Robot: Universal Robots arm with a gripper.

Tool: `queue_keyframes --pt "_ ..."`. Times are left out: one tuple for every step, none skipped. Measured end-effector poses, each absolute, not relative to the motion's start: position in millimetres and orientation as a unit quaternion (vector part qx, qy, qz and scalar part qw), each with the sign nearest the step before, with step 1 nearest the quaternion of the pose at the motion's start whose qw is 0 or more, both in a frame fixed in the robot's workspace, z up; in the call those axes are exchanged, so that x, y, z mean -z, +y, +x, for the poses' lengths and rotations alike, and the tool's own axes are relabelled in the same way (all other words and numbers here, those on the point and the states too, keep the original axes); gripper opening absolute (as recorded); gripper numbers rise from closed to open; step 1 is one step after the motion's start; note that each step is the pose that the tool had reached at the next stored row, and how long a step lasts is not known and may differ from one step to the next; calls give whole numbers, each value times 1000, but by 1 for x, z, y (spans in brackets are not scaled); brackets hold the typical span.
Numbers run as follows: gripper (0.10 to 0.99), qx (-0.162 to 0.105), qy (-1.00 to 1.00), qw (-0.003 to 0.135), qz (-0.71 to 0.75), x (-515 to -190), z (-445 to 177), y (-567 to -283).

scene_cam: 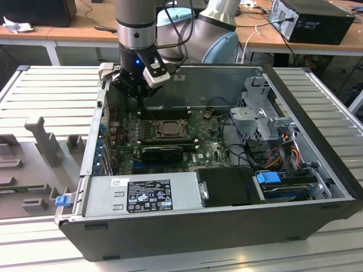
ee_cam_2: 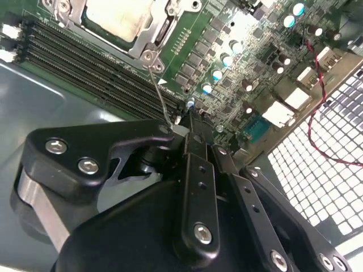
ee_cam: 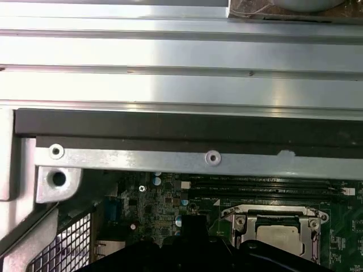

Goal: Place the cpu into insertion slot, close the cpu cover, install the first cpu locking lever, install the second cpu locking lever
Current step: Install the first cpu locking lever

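The cpu (ee_cam_2: 120, 16) lies silver face up in the insertion slot (scene_cam: 170, 129) on the green motherboard. The grey cpu cover (ee_cam_2: 146, 41) is down around it, also seen as the cover (ee_cam: 238, 218) framing the cpu (ee_cam: 278, 233) in the first wrist view. A thin wire locking lever (ee_cam_2: 163, 90) rises from the socket's corner to my gripper (ee_cam_2: 182, 129), whose black fingers are shut on its free end. In the exterior view the gripper (scene_cam: 138, 96) hangs inside the case, just beyond the socket's corner towards the exterior view's left.
Long black memory slots (ee_cam_2: 85, 62) run beside the socket. A black graphics card (scene_cam: 161, 152) and the power supply (scene_cam: 144, 192) lie nearer the front. A drive cage (scene_cam: 258, 107) stands at the exterior view's right. The perforated case wall (ee_cam_2: 317, 164) and a red-black wire (ee_cam_2: 317, 73) are close by.
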State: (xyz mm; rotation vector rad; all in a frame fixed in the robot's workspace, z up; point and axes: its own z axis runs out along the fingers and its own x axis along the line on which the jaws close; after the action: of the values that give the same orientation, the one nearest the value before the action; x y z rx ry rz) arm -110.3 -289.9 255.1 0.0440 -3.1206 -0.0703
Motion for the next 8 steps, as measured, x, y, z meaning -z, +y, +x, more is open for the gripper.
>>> queue_keyframes --pt "106 23 -1000 10 14 -255 -109 -290" --pt "106 22 -1000 10 14 -255 -107 -290" --pt "106 23 -1000 10 14 -255 -104 -290" --pt "106 22 -1000 10 14 -255 -101 -290" --pt "106 22 -1000 10 14 -255 -100 -290" --pt "106 22 -1000 10 14 -255 -99 -290" --pt "106 22 -1000 10 14 -255 -97 -290" --pt "106 22 -1000 10 14 -255 -95 -290"
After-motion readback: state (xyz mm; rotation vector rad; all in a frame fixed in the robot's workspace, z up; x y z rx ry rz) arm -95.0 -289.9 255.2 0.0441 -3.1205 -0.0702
